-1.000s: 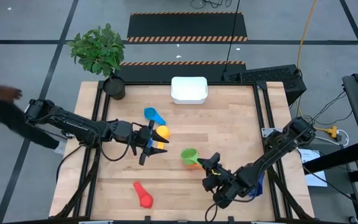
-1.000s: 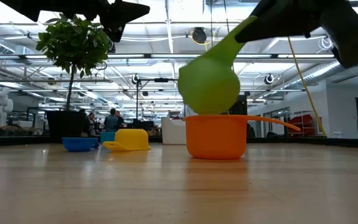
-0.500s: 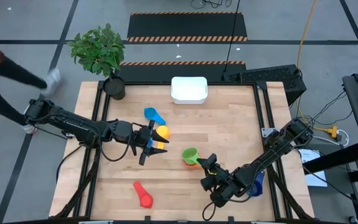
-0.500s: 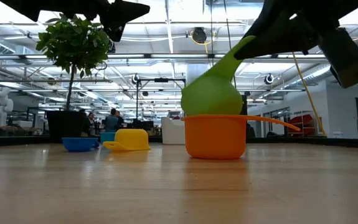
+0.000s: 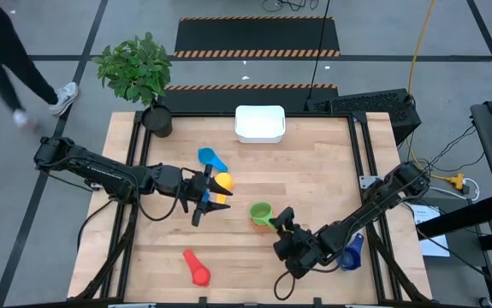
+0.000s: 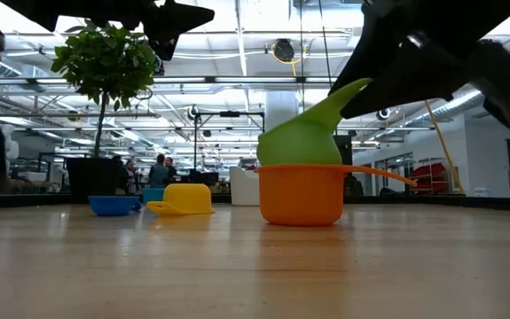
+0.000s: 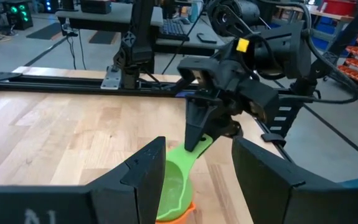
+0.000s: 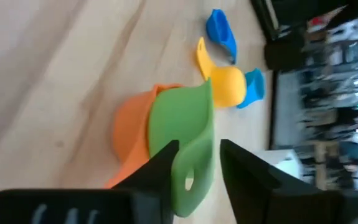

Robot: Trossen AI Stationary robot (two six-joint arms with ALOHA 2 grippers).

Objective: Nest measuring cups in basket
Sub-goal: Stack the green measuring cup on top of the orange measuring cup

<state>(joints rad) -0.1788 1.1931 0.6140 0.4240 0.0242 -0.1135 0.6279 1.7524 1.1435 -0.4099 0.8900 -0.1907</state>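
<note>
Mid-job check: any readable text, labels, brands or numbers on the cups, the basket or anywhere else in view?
None can be read.
measuring cups: no markings visible.
basket: plain white, no label.
Yellow tag on the right arm: no legible text.
Background signs in the low view: too small to read.

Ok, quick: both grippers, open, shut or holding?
Left gripper: open, empty, above the table.
Right gripper: fingers apart around the green cup's handle, letting go.

Left arm stretches in from its side, left gripper [image 5: 214,195] hovering off the tabletop, jaws parted, nothing between them. Right arm is folded low, right gripper [image 5: 281,224] with jaws slightly apart.
</note>
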